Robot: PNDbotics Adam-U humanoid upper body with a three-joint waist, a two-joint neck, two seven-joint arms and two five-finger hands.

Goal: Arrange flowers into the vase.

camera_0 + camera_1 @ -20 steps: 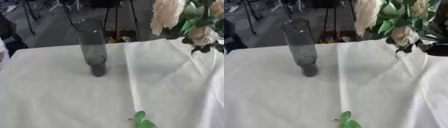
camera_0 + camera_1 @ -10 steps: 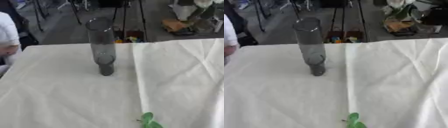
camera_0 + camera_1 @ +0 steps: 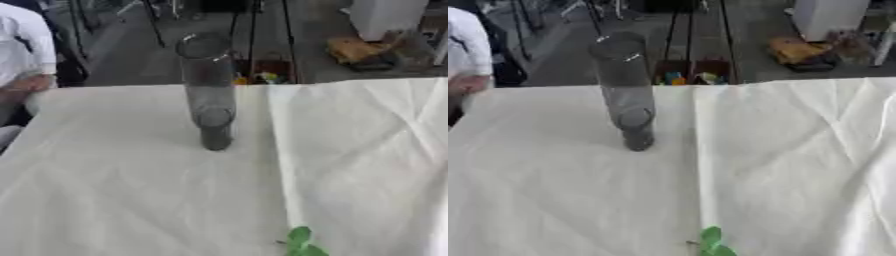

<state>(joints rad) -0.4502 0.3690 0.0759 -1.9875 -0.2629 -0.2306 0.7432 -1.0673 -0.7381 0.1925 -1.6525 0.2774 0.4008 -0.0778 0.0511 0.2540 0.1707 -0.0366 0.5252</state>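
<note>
A tall, clear, dark-tinted glass vase (image 3: 208,95) stands upright and empty on the white cloth toward the far edge, while a small green leaf sprig (image 3: 302,242) lies at the near edge.

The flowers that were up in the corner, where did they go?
The flowers left the view at the upper right; they show in neither view now. The camera shifted too. The vase stands upright and empty on the white cloth, and the green leaves stay at the near edge.
</note>
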